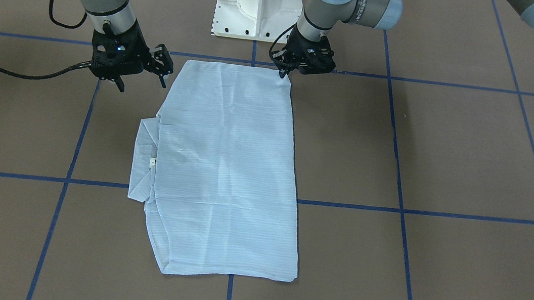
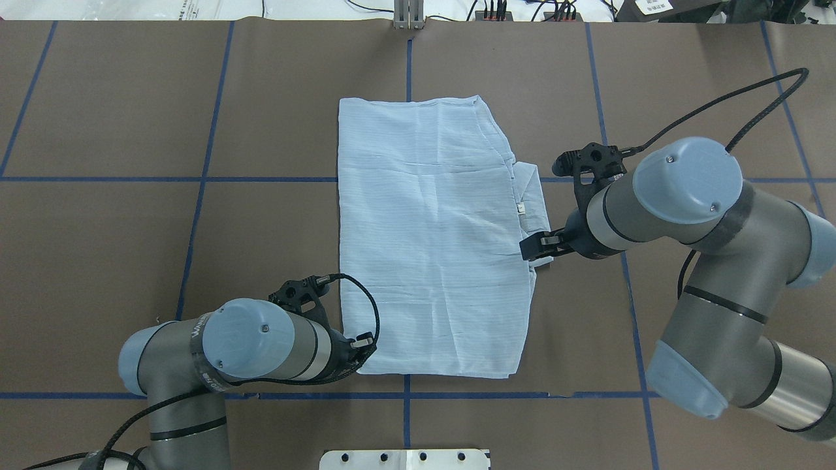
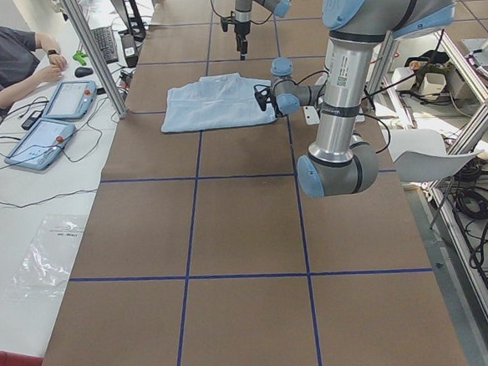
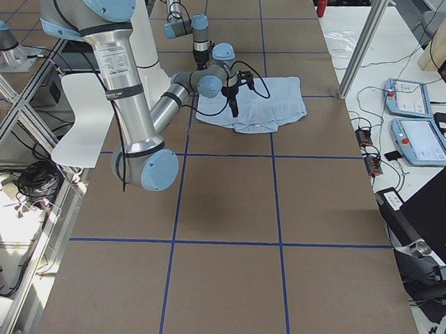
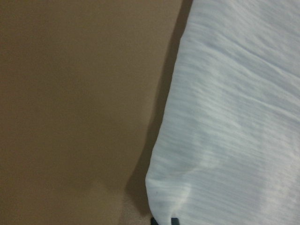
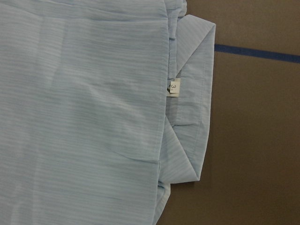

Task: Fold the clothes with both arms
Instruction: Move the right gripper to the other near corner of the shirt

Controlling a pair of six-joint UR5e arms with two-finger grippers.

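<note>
**Folded shirt between two grippers on the gridded surface**

The light blue striped shirt [image 2: 424, 241] lies folded into a rough rectangle at the centre of the overhead view, flat on the brown surface [image 2: 130, 261]. Its sleeves and buttons are folded out of sight. The collar [image 6: 199, 108] juts from the long edge at the right of that view, with a small white label [image 6: 174, 87] marked "3" beside it.

The left gripper [image 1: 284, 73] sits at the shirt's upper right corner in the front-facing view, jaws closed on that corner. Its own wrist view is blurred and shows only two dark slivers of fingertip at the bottom edge.

The right gripper [image 1: 143, 87] hangs above the surface just beside the shirt's upper left corner in the front-facing view, jaws spread and holding nothing. No fingertip enters its wrist view.

In both side views the grippers are too small to judge.
</note>
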